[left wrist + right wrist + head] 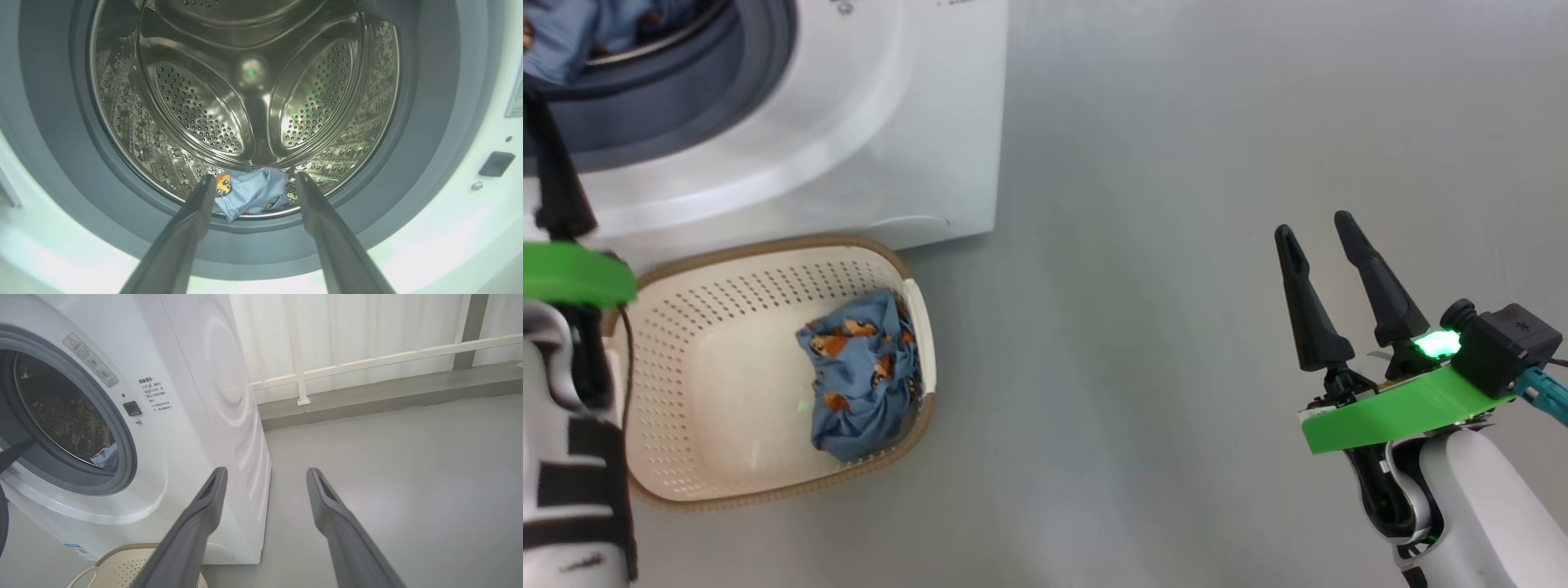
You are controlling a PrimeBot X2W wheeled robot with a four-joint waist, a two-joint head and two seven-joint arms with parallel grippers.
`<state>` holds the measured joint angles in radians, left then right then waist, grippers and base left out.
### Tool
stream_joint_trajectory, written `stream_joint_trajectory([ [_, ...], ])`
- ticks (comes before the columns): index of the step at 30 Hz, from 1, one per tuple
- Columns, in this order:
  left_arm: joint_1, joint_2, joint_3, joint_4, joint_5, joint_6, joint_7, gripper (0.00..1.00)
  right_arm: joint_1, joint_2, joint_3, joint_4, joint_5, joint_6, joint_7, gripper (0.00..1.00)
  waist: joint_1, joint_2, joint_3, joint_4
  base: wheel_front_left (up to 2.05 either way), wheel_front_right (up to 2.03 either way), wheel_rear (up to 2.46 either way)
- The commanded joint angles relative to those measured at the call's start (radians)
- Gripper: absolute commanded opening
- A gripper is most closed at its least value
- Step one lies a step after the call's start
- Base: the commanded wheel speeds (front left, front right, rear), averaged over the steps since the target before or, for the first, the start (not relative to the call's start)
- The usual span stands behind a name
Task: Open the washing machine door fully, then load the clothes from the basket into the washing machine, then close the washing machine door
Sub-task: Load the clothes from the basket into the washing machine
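The washing machine (866,122) stands at the upper left with its round mouth uncovered; the washing machine door is out of view. My left gripper (254,179) is open and empty, just in front of the grey gasket (53,134). A light blue printed piece of the clothes (255,192) lies beyond its tips at the front lip of the steel drum (196,110). One dark left finger (556,175) reaches toward the opening. The cream basket (686,343) sits on the floor before the machine, with a bundled blue printed cloth (862,371) at its right end. My right gripper (1319,229) hangs open and empty over bare floor, far right.
Grey floor (1176,245) spreads to the right of the machine and basket. In the right wrist view, a white railing (367,361) and a raised kerb (388,396) run along the back. The machine's white side panel (229,396) is just left of my right fingers (204,514).
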<state>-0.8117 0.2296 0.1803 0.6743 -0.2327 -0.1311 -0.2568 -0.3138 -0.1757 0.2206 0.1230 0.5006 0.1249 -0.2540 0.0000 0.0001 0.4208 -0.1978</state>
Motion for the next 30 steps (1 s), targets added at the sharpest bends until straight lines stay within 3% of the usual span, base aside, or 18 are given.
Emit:
stream_joint_trajectory([
  [1,0.047,0.032,0.021,-0.037,0.021,0.001,-0.005,1.00,0.026,-0.020,0.012,-0.017,0.002,0.006,-0.008,1.00,0.0000,-0.0001,-0.052,0.029,0.00,0.00,0.00],
  [19,0.358,-0.061,0.035,-0.156,0.039,0.000,-0.005,1.00,0.136,-0.082,-0.001,0.009,0.011,0.006,-0.008,1.00,0.0000,-0.0001,-0.237,0.101,0.00,0.00,0.00],
  [30,0.503,-0.078,0.024,-0.221,0.049,0.000,-0.005,1.00,0.208,-0.096,-0.013,0.016,0.015,0.006,-0.008,1.00,0.0000,-0.0001,-0.323,0.128,0.00,0.00,0.00],
])
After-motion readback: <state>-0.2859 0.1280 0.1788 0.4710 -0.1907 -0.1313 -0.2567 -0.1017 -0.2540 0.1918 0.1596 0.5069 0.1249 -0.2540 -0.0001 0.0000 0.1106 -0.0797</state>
